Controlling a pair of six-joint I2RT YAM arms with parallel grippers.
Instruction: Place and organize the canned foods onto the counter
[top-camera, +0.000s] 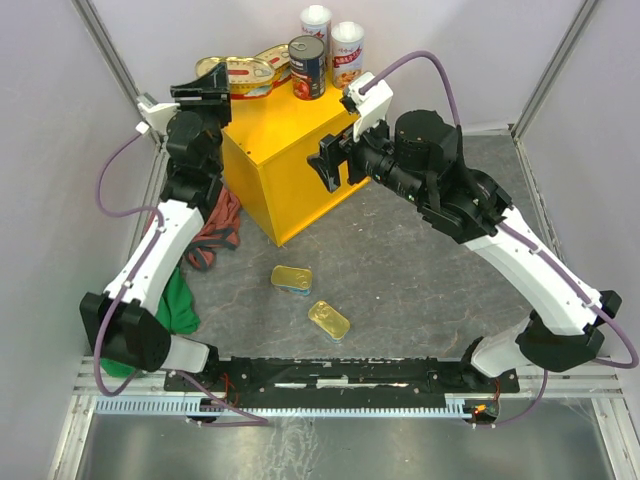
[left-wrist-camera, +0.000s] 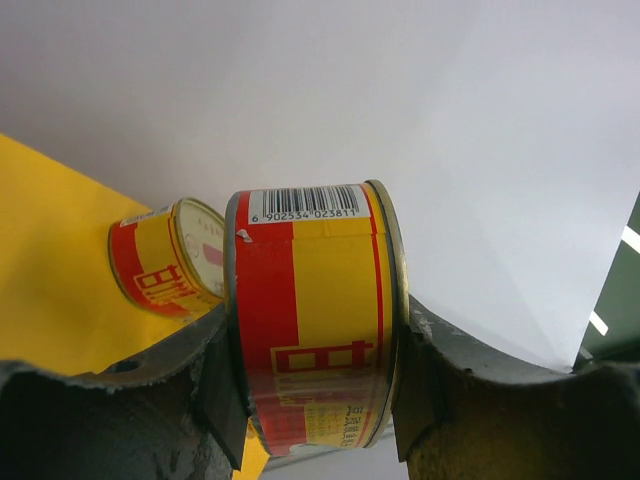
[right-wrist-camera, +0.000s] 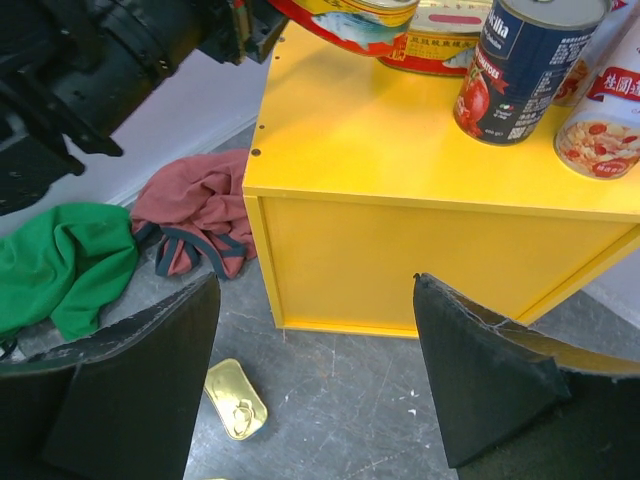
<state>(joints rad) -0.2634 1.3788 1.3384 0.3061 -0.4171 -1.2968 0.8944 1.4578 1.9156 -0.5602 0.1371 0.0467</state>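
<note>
The yellow counter (top-camera: 285, 160) carries two white-topped red-label cans (top-camera: 316, 25) (top-camera: 347, 50) and a dark round can (top-camera: 307, 68) at its back. An oval tin (top-camera: 277, 60) lies beside them. My left gripper (top-camera: 218, 88) is shut on a second oval tin (left-wrist-camera: 310, 320), held level over the counter's far left corner; whether it touches the top I cannot tell. The other oval tin (left-wrist-camera: 165, 255) lies just beyond it. My right gripper (top-camera: 328, 160) hangs open in front of the counter's near face (right-wrist-camera: 400, 260), with nothing between its fingers. Two rectangular gold tins (top-camera: 291, 278) (top-camera: 329, 320) lie on the floor.
A red cloth (top-camera: 215, 235) and a green cloth (top-camera: 175, 305) lie on the grey floor to the left of the counter, under the left arm. One rectangular tin (right-wrist-camera: 235, 398) shows on the floor below my right gripper (right-wrist-camera: 318, 285). White walls close in the back and sides.
</note>
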